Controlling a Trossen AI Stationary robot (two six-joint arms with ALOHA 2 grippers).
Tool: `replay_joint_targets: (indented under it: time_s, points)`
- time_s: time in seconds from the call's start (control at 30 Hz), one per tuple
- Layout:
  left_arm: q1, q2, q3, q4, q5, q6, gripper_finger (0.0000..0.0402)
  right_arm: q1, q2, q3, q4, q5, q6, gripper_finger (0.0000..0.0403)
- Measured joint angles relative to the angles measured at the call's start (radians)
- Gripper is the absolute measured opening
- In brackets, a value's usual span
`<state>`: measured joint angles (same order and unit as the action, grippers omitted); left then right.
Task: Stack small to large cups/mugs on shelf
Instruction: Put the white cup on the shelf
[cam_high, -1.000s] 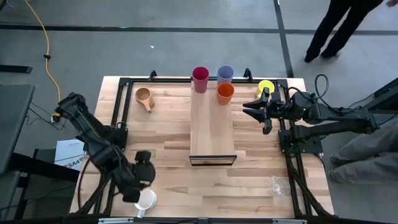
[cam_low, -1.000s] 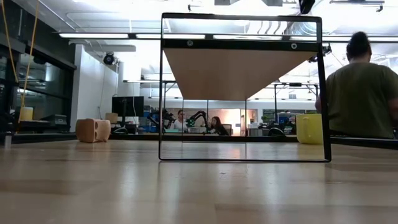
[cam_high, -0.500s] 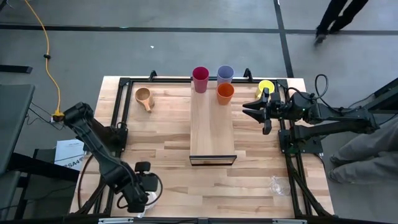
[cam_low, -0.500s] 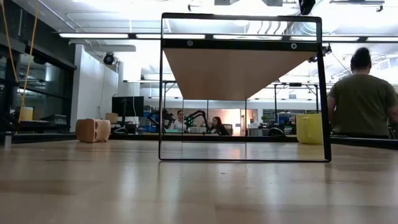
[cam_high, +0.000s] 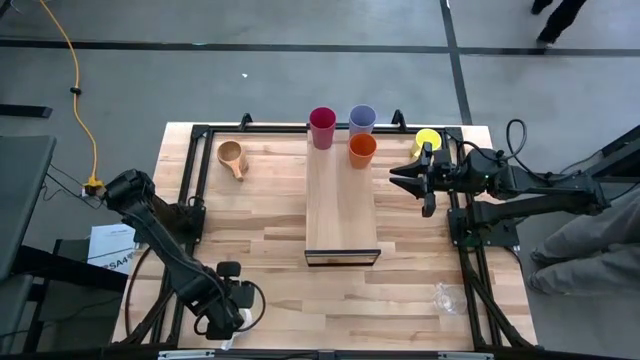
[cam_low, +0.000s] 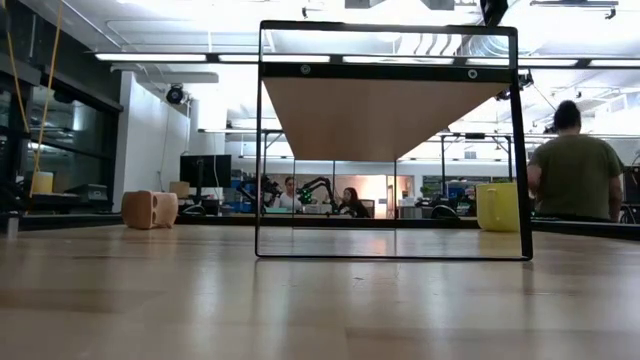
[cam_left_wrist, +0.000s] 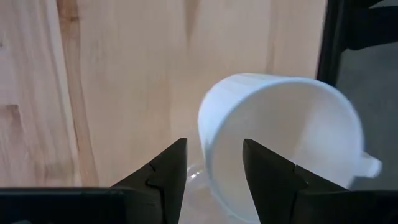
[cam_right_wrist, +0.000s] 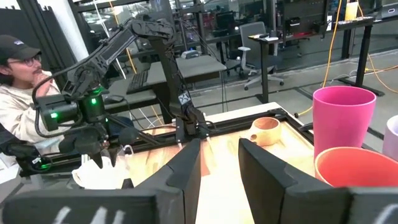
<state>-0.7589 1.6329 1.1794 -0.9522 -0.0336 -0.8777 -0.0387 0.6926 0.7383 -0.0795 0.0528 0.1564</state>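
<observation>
At the high view's lower left, our left gripper (cam_left_wrist: 214, 168) holds its fingers parted around the white mug's (cam_left_wrist: 280, 134) rim. Our right gripper (cam_high: 408, 180), fingers apart and empty, hovers right of the shelf (cam_high: 340, 200).

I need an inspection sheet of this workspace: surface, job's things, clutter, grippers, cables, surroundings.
Surface: wooden table, shelf in the middle.
Job's things: crimson, lavender and orange cups on the shelf; wooden cup, yellow mug, glass and white mug on the table.
Clutter: nothing seen.
Grippers: left gripper open over the white mug; right gripper open, empty, beside the yellow mug.
Cables: yellow cable on the floor.
Surroundings: people behind the table.
</observation>
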Motion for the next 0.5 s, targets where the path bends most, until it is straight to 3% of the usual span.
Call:
replay_joint_targets:
  time_s: [0.37,0.5]
  points:
    - [0.0,0.0,-0.109,0.077,0.026,-0.002,0.0145,0.0,0.0,0.0,0.0,0.0,0.0,0.0099]
    - [0.0,0.0,-0.112,0.09,-0.009,-0.003,0.0133,0.0,0.0,0.0,0.0,0.0,0.0,0.0099]
